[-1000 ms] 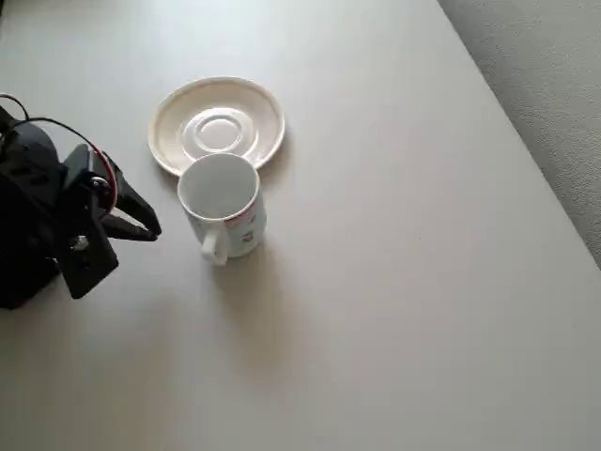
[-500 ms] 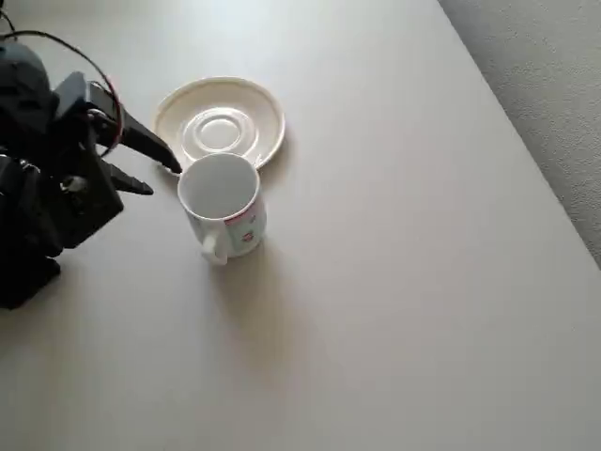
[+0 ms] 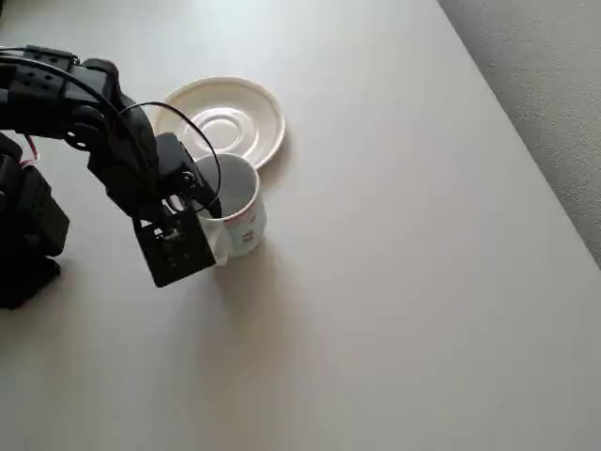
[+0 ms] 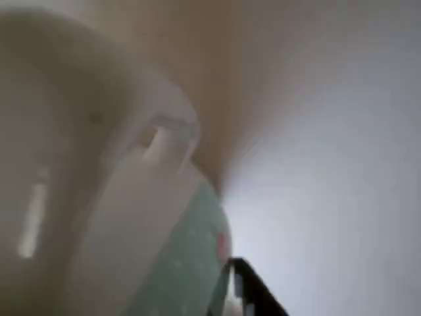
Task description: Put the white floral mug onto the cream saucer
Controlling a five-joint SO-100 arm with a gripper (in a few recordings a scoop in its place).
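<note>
You are working on a plain, pale tabletop (image 3: pixel 394 282) under soft light, with faint shadows lying below the mug and the arm in the overhead view. Its right edge runs diagonally from the top toward the lower right, and beyond it lies grey, textured floor (image 3: pixel 554 75). The white floral mug (image 3: pixel 242 209) stands upright on the tabletop, just below the cream saucer (image 3: pixel 252 122), its rim overlapping the saucer's near edge as seen from above; whether the two touch you cannot tell. The saucer sits in the upper left part of the surface. The black arm (image 3: pixel 84 113) reaches in from the left, and your pincer (image 3: pixel 202 211) is at the mug's left side, over the handle area, covering part of the rim. Whether it is open or clamped on the mug cannot be told from above. The wrist view is blurred: a large pale curved shape and a dark fingertip (image 4: pixel 253 289) at the bottom. The tabletop to the right of and below the mug is bare and wide.
</note>
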